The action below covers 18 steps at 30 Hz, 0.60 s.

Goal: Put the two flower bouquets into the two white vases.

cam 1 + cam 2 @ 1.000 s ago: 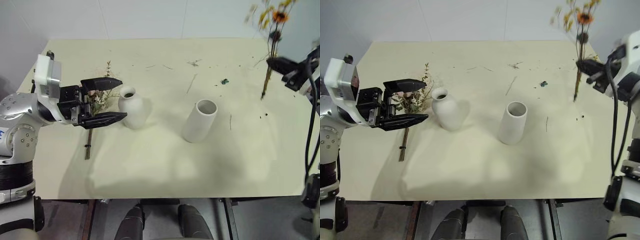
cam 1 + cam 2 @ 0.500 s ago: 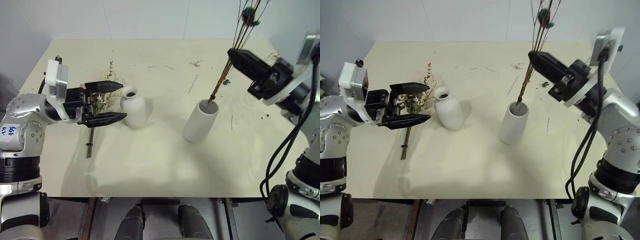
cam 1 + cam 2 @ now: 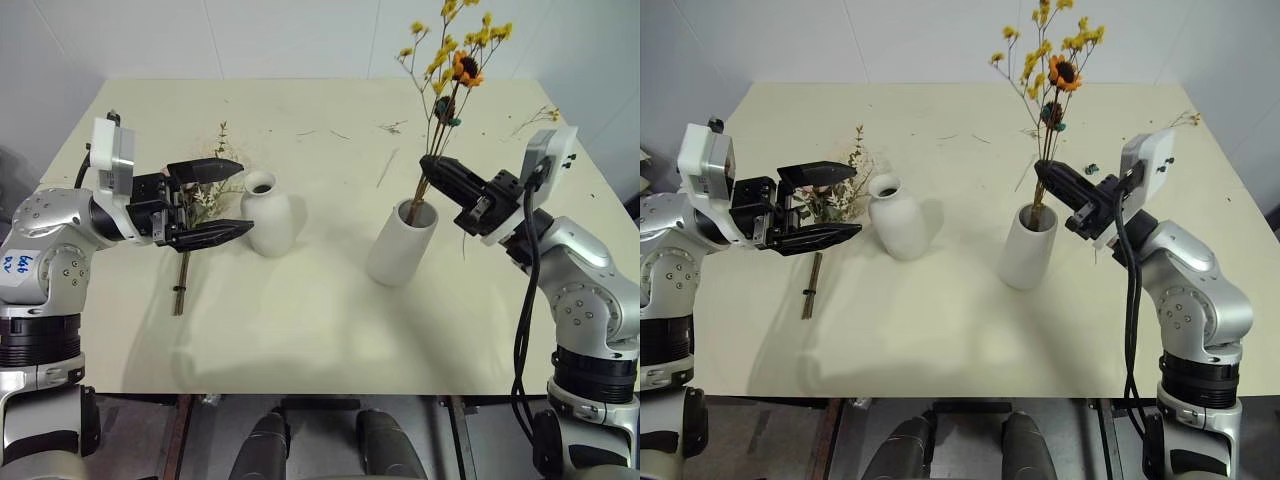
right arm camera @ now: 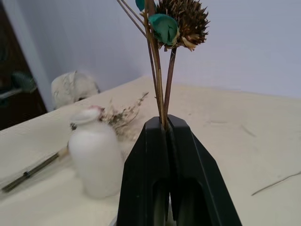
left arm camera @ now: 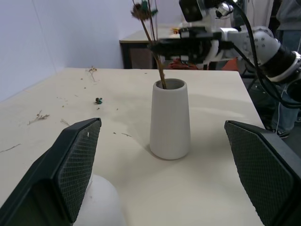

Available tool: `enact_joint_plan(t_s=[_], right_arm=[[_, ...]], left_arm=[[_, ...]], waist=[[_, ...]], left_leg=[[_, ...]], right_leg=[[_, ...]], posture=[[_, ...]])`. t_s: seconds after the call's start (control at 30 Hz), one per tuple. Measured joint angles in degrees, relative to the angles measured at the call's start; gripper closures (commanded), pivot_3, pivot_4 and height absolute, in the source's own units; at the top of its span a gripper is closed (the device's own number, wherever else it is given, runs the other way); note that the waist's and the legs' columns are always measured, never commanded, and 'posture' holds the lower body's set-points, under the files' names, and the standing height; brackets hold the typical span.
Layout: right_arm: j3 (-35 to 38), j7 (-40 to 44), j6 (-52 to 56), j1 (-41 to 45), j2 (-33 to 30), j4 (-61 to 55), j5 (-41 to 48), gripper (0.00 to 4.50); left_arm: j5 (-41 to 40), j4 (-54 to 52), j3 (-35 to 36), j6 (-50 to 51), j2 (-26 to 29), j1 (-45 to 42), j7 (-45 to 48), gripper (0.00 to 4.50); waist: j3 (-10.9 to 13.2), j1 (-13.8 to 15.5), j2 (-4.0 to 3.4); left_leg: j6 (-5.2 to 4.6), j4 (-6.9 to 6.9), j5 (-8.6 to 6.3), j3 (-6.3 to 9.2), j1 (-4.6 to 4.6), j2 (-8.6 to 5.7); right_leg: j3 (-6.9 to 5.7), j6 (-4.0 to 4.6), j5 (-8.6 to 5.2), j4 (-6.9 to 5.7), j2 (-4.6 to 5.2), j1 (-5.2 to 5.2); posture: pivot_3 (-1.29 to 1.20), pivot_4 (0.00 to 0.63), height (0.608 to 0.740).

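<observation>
The smaller bouquet [image 3: 455, 62], with yellow blossoms and an orange sunflower, stands upright with its stem ends inside the mouth of the straight white vase [image 3: 400, 243]. My right gripper [image 3: 433, 166] is shut on its stems just above the rim; the right wrist view shows its fingers [image 4: 167, 160] pinching them. The larger bouquet [image 3: 828, 200], with pink roses and pale sprigs, lies on the table left of the bottle-shaped white vase [image 3: 266, 212], its brown stems [image 3: 180, 285] pointing toward the front edge. My left gripper [image 3: 243, 197] hangs open above that bouquet, fingertips close to the bottle vase.
Loose twigs [image 3: 384, 166] and scraps [image 3: 390, 126] lie across the back of the cream table [image 3: 320, 330], with another sprig [image 3: 540, 115] at its far right. Bare table lies between the vases and along the front. A person [image 5: 288, 14] stands beyond the table in the left wrist view.
My right arm swung left and down with the yellow bouquet and lowered its stems into the straight vase. The left gripper stayed open by the bottle vase.
</observation>
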<state>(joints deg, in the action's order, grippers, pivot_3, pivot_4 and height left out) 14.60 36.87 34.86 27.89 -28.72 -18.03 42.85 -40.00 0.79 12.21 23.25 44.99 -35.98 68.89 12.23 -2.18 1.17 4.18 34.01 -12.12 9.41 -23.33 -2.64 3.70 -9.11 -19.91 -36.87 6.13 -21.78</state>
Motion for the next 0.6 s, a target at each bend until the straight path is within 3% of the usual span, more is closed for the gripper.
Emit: enact_joint_plan(t_s=[0.27,0.37,0.47,0.6], right_arm=[[2.25,1.69,-2.24,-2.26,-4.67,-2.06,-0.2,1.15],[3.83,5.35,-3.1,-2.22,-11.09,0.97,-0.83,0.16],[6.54,9.52,-4.15,-1.21,-16.97,6.24,-1.53,0.03],[6.94,21.07,-4.27,0.96,-28.48,14.38,-1.77,0.03]], left_arm=[[1.02,0.08,0.7,-0.12,1.19,-0.01,-0.67,0.0],[3.86,1.4,0.19,4.19,6.08,-0.1,-4.1,0.0],[7.19,4.06,-0.17,7.93,10.57,-0.15,-6.75,0.0],[12.73,7.7,-3.67,14.26,18.97,-2.0,-7.95,0.0]], waist=[[0.0,0.56,0.0],[0.01,0.44,0.01],[0.01,0.39,0.01],[0.03,0.32,-0.01]], left_leg=[[0.01,0.01,0.0,0.0,0.0,0.0],[0.0,-0.01,0.0,-0.03,0.0,-0.01],[-0.01,-0.07,-0.01,-0.06,0.03,0.01],[-0.03,-0.19,-0.02,-0.09,0.04,0.08]], right_leg=[[0.0,0.02,0.01,0.02,0.0,0.03],[0.0,0.02,0.01,0.06,0.0,0.02],[0.01,0.04,0.0,0.09,-0.03,0.05],[0.01,0.07,-0.03,0.2,-0.08,0.03]], posture=[[0.0,0.15,0.74],[0.0,0.15,0.74],[0.0,0.15,0.74],[0.0,0.15,0.74]])
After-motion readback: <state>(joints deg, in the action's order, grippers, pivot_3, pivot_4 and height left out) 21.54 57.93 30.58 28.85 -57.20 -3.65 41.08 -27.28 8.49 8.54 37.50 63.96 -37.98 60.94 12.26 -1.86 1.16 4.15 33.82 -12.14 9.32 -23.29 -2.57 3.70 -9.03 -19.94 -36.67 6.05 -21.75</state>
